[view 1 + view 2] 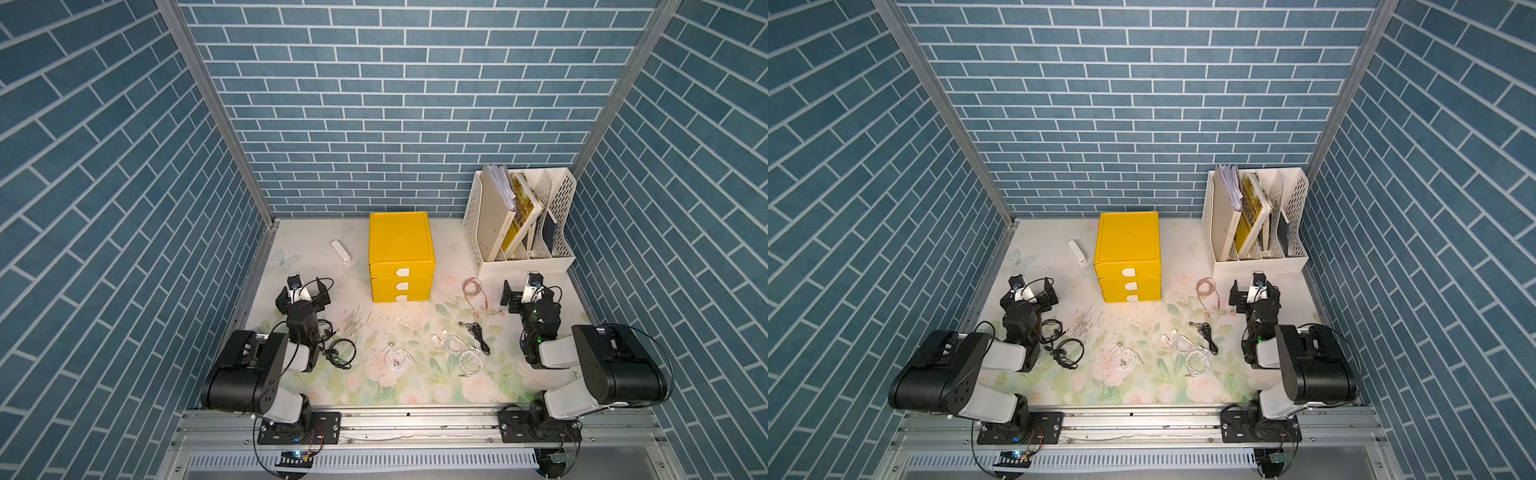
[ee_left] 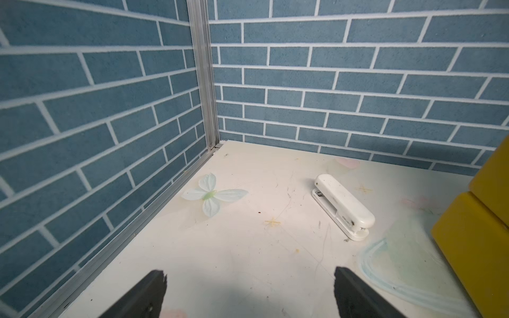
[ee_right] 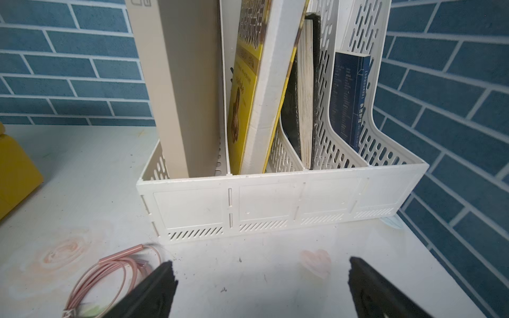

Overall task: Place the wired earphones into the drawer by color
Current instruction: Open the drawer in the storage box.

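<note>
Both hands are seen with fingers spread wide apart and nothing between them. The left hand (image 2: pixel 249 276) is held low over the floral bench (image 2: pixel 248 242), near a white stapler (image 2: pixel 344 205) whose embossed mark near the nose cannot be read. The right hand (image 3: pixel 261 265) is held before a white perforated file rack (image 3: pixel 275 198). In the rack are kept a plain beige folder (image 3: pixel 179 82), a yellow-covered book (image 3: pixel 245 82) and a dark blue book (image 3: pixel 348 96). Both books are printed with Chinese characters, which are too small to be read with certainty. None of the wired earphones is held; all are left on the bench in front of the yellow drawer unit (image 1: pixel 401 243), whose three drawers are shut and unlabelled, each with a white tab. The pink earphones (image 3: pixel 110 272) are coiled just beside the right hand. One pair of black earphones (image 1: pixel 341 353) is found close to the left arm, and a second black pair (image 1: pixel 478 334) lies nearer the right arm. Three coils of white earphones (image 1: pixel 397 358) (image 1: pixel 467 355) are laid between them. A pale butterfly print (image 2: pixel 210 194) is seen on the bench by the wall.
</note>
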You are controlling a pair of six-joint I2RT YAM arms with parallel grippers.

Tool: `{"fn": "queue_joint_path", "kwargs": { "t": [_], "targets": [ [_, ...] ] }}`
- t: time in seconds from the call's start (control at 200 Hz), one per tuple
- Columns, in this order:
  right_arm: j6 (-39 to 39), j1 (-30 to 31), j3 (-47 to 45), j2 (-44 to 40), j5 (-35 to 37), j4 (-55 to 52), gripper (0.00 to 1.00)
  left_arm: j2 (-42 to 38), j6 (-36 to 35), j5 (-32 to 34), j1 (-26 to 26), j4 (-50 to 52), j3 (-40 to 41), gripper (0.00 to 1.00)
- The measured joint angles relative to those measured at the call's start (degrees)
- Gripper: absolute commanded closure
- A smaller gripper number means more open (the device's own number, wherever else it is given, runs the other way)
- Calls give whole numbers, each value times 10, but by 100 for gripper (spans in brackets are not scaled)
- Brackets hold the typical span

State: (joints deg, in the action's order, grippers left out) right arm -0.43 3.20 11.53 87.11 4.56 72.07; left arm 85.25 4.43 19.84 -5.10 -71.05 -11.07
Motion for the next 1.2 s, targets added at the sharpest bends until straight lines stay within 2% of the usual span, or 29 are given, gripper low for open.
{"fn": "queue_joint_path", "kwargs": {
  "t": [0.595,0.64,0.66,0.71,0.825,0.9,0.985,1.09,1.195],
  "targets": [
    [0,0,0,0,0,0,0,0,-1,-1,0,2,-1,0],
    [0,0,0,0,1,0,0,-3,-3,-3,0,20,-8,0],
    [0,0,0,0,1,0,0,-6,-4,-6,0,35,-16,4],
    [0,0,0,0,0,0,0,-22,-8,-11,0,107,-56,5],
    [-1,3,0,-21,3,-17,0,-104,12,-44,0,263,-172,0],
    [7,10,23,-92,17,-120,7,-177,53,-74,-4,361,-247,0],
    [31,17,99,-164,12,-257,7,-258,107,-90,-36,448,-306,0],
    [57,65,182,-261,0,-380,5,-368,197,-100,-120,523,-303,0],
    [98,120,238,-326,-35,-462,6,-465,338,-106,-203,561,-244,0]
  ]
}}
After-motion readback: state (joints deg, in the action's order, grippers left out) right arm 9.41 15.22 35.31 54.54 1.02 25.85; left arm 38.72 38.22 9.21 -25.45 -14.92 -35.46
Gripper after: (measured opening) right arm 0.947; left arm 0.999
